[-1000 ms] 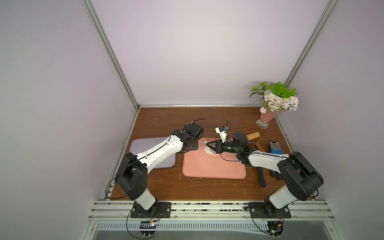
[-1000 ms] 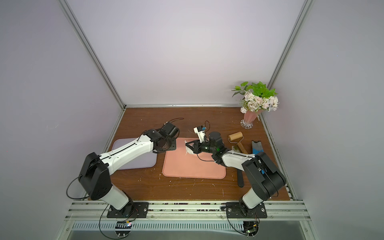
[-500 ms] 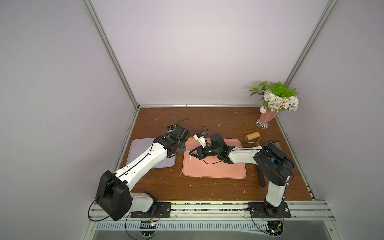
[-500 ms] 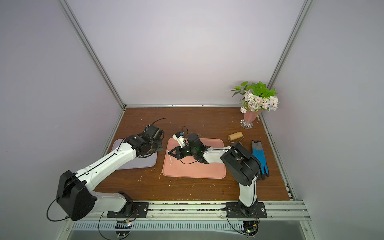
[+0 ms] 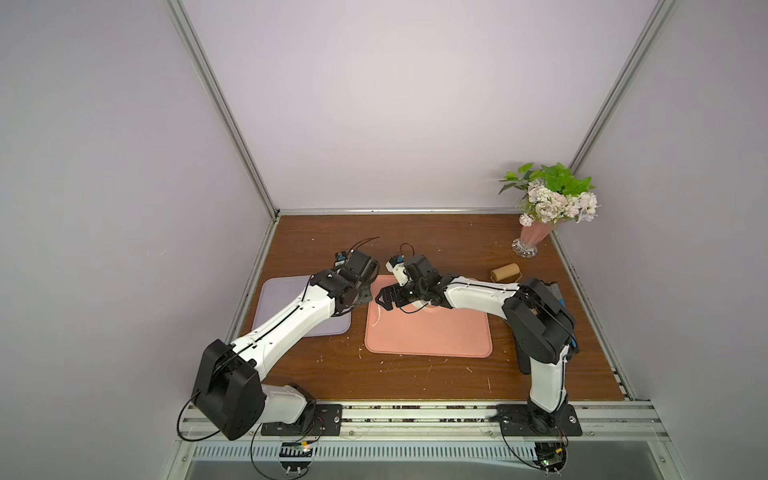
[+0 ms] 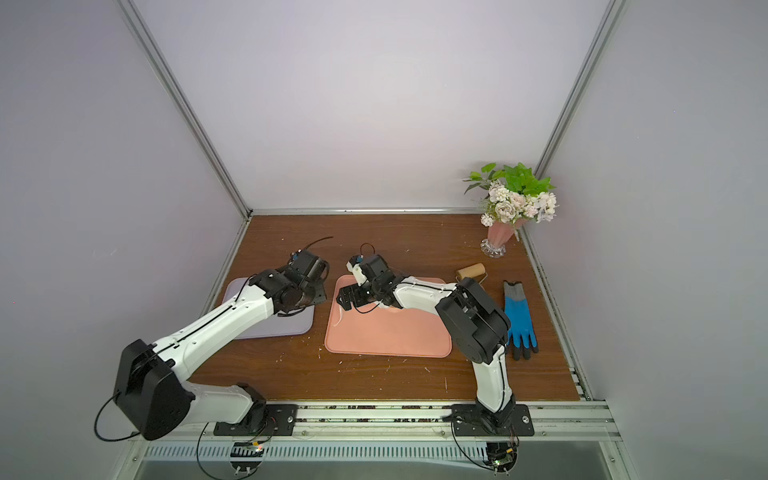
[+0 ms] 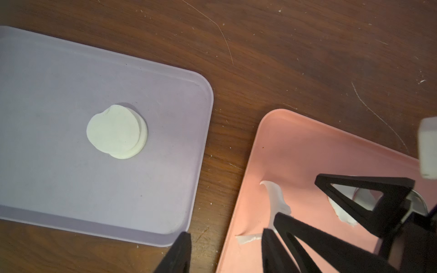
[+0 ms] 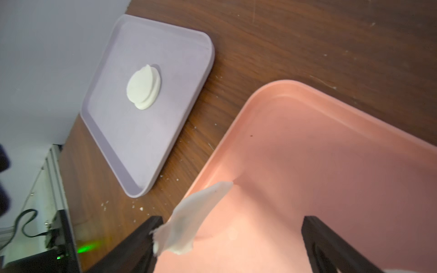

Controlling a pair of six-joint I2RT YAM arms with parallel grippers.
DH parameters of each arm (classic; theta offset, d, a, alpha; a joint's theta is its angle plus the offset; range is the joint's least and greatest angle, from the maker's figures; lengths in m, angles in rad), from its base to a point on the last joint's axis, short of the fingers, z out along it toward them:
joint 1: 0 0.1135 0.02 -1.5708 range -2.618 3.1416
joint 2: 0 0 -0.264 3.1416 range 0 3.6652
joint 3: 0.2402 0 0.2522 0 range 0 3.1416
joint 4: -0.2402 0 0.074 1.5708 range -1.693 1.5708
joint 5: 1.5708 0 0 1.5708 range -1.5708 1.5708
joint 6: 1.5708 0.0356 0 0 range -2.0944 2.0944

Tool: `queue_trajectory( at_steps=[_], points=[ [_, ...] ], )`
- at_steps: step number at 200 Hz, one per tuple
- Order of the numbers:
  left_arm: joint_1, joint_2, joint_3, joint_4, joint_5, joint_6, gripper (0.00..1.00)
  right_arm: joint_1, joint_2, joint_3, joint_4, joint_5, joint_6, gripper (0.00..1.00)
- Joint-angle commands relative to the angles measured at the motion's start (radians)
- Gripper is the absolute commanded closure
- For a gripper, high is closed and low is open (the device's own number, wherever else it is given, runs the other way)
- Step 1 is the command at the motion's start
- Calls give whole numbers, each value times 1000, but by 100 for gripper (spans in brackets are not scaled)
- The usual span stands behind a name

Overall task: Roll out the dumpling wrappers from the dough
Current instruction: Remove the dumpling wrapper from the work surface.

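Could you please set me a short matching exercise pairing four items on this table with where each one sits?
Things:
1 dumpling wrappers
2 wooden roller
3 blue glove
4 flower vase

Places:
A far right corner of the table
B stacked on the lavender tray
C bare wood just beyond the pink tray's far right corner
D lying flat along the table's right edge

Pairs: 1-B; 2-C; 3-D; 4-A
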Motion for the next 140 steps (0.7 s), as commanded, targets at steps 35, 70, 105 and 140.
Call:
queue_trajectory(
  at_steps=[35,70,105,140],
  points=[
    [7,-77,-74,44,84,-14,60,-7,-56,19,-25,-14,-37,1],
    [-3,-222,-237,186,185,-34,56,-33,-84,12,6,-85,17,1],
    [-39,-329,-382,389,278,-44,46,-49,-109,21,-1,-144,73,1],
    [-107,-289,-399,465,245,-24,33,-49,-138,42,-49,-156,87,1]
  ],
)
